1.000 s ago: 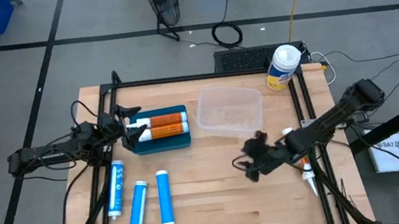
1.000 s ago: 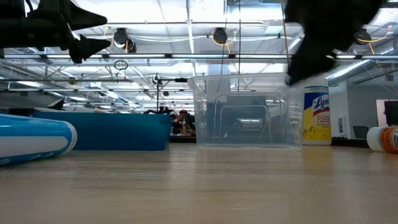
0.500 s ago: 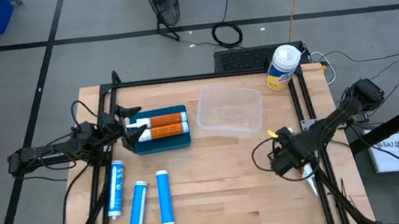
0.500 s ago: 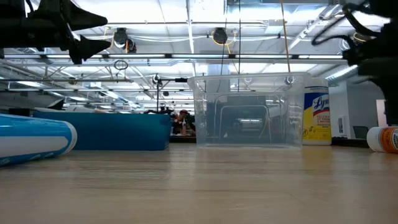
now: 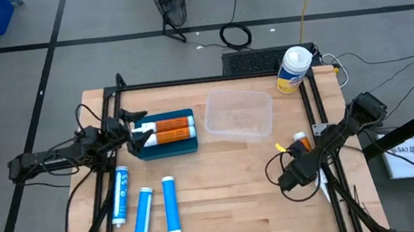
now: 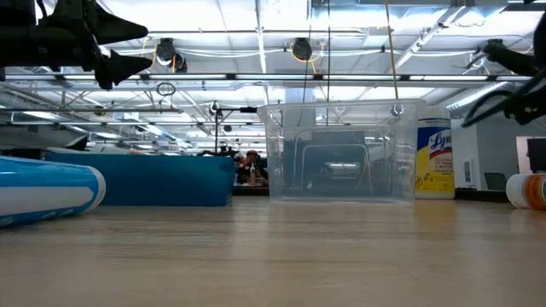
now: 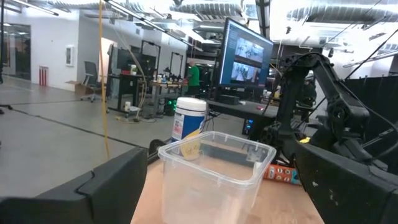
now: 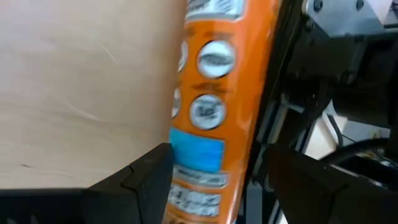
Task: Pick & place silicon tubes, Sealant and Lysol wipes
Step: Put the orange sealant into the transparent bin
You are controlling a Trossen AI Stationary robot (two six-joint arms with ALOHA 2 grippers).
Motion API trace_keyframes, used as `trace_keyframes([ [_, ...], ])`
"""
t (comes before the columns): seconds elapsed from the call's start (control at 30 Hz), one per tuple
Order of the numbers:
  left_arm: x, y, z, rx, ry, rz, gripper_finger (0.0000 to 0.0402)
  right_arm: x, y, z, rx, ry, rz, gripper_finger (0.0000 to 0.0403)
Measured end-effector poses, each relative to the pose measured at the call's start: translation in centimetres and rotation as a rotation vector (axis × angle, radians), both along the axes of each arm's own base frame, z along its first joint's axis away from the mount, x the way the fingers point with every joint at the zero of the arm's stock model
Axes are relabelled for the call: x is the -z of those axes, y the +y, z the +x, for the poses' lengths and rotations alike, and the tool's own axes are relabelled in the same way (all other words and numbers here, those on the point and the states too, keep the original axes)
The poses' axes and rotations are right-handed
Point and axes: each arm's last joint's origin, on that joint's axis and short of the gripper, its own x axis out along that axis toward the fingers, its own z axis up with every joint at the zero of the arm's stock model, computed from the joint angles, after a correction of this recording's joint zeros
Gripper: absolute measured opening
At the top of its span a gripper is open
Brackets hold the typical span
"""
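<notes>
Meanwhile blue bin [image 5: 165, 146] holds two orange tubes [image 5: 170, 130], clear tub [image 5: 239, 115] seemingly empty; left tool [image 5: 135, 131] gapes, holding nothing.

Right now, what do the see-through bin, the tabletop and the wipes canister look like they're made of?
The bin looks like clear, thin, glossy plastic: the room behind shows through its walls in the low view. The tabletop looks like pale wood with visible grain and a matte finish. The Lysol wipes canister seems smooth plastic, with a yellow printed label and a white domed lid.
</notes>
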Motion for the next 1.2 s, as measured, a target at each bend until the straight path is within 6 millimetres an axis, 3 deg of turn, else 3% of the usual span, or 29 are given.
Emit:
trace_keyframes([
  [0.63, 0.0, 0.0, 0.0, 0.000, 0.002, 0.000, 0.0397, 1.5, 1.4, 1.8, -0.199, -0.201, 0.089, 0.0238],
  [0.97, 0.1, 0.0, 0.0, 0.000, 0.008, -0.002, 0.0397, 2.1, 3.7, 5.3, -0.494, -0.568, 0.273, 0.0237],
  [1.2, 0.1, 0.0, 0.0, -0.001, 0.011, -0.003, 0.0397, 2.0, 4.9, 7.7, -0.737, -0.787, 0.304, 0.0237],
])
